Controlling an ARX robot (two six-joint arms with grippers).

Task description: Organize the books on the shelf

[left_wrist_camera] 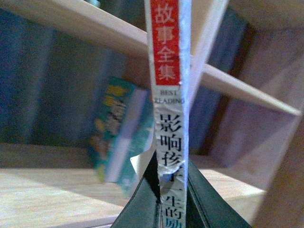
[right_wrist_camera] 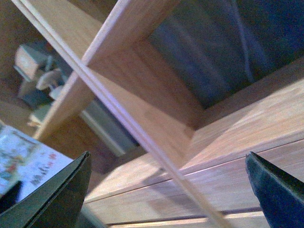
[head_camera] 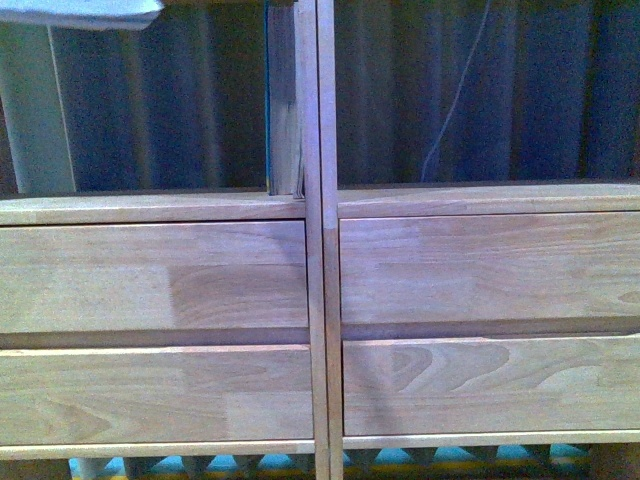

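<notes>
The left gripper [left_wrist_camera: 171,187] has its dark jaws closed on the white spine of a book [left_wrist_camera: 168,85], one jaw on each cover. The right gripper [right_wrist_camera: 167,156] has its jaws spread wide apart.

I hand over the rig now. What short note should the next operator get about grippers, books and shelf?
Left gripper: shut on the white-spine book, before an open compartment. Right gripper: open, empty, facing the shelf. Done: a teal book leans on a board inside the shelf. Left to do: set the held book in. A colourful cover shows beside the right gripper; where it lies, I cannot tell.
</notes>
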